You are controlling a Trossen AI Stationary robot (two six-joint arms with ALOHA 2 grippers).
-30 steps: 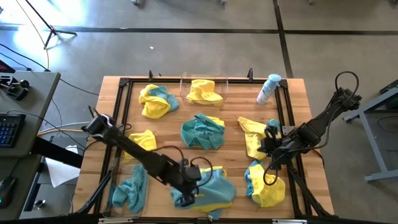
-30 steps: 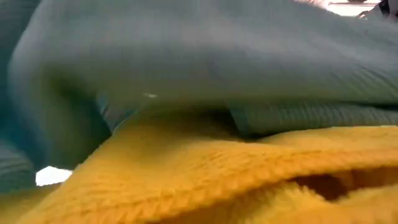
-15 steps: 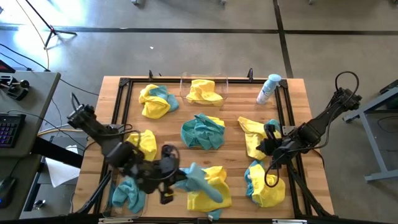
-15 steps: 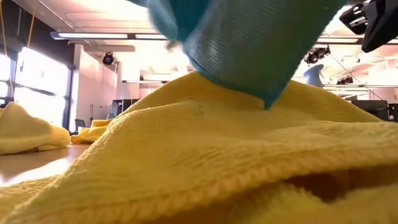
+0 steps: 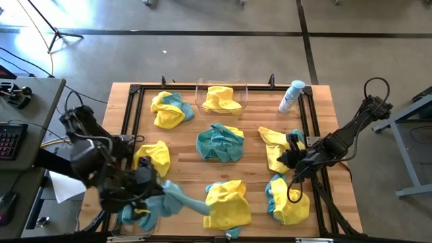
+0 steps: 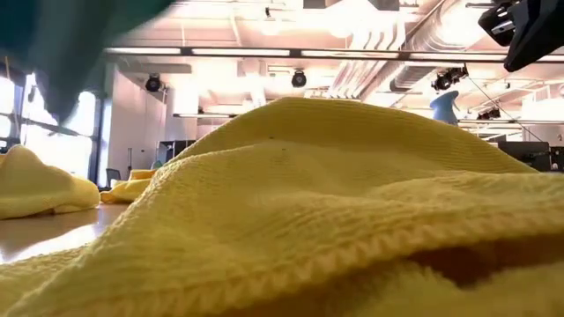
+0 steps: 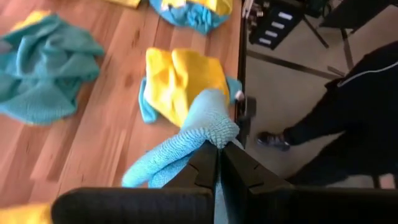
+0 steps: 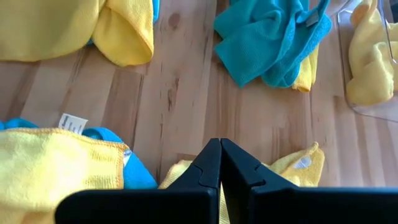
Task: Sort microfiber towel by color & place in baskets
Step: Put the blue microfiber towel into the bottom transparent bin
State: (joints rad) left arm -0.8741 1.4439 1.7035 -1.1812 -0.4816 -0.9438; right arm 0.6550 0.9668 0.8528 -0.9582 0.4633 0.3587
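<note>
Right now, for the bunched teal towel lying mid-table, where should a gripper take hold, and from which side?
Come straight down from above and pinch a raised fold near the crown of the teal towel. It lies crumpled in a loose heap on the table, so its ridges probably give the fingers cloth to close on; its flat edges hug the wood. Bare wood surrounds it, except where yellow cloth pokes out from under it.

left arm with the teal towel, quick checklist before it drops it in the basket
1. Grip: left end effector shut on the teal towel. ok
2. Towel off the table: it hangs from the left end effector, trailing toward the yellow towel; whether the tail is fully lifted, cannot tell.
3. Target basket at the near left corner already holds teal cloth, colour matches. ok
4. Left end effector over that basket: beside its rim, not clearly above. not ok
5. Right end effector shut, empty, over the right side of the table, out of the way. ok
</note>
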